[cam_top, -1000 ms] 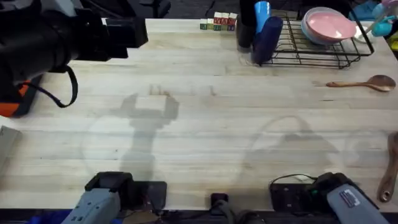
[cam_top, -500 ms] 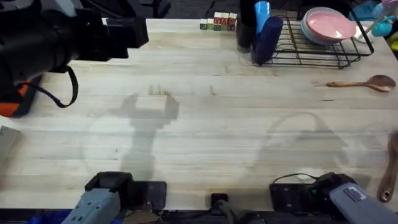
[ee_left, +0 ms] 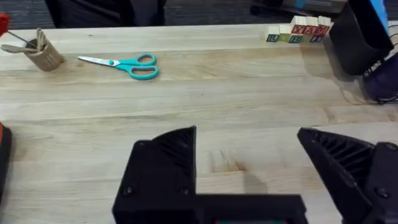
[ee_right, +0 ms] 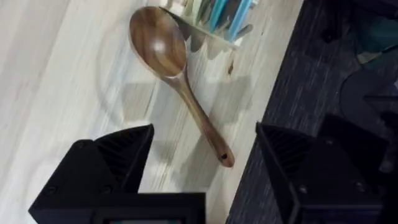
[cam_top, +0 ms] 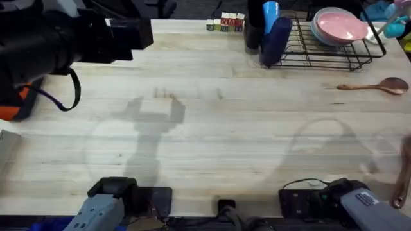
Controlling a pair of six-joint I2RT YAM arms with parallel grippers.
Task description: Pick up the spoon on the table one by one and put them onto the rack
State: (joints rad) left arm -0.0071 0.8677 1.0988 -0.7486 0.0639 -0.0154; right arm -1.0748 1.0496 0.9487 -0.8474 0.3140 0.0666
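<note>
A robotics lab staged as a kitchen is suggested: a pale plank table (cam_top: 212, 128) is flanked by arm bases at its near edge, while a black wire rack (cam_top: 321, 48) is set at its far right corner.

You have bright, even light from above on the pale surface (cam_top: 212, 128), with no hard glare. Soft-edged shadows of the arms fall on it: a clear grey shape on the near left, and a fainter curved one on the near right. The left arm (cam_top: 58, 38), close under the overhead camera, looks large, dark and blurred. In your right wrist view the spoon (ee_right: 177, 74) is sharp and casts a soft shadow beside itself, while the black fingers (ee_right: 106, 168) read as flat dark shapes. Your left wrist view is sharp on the scissors (ee_left: 124, 65); the far edge goes dim.
</note>
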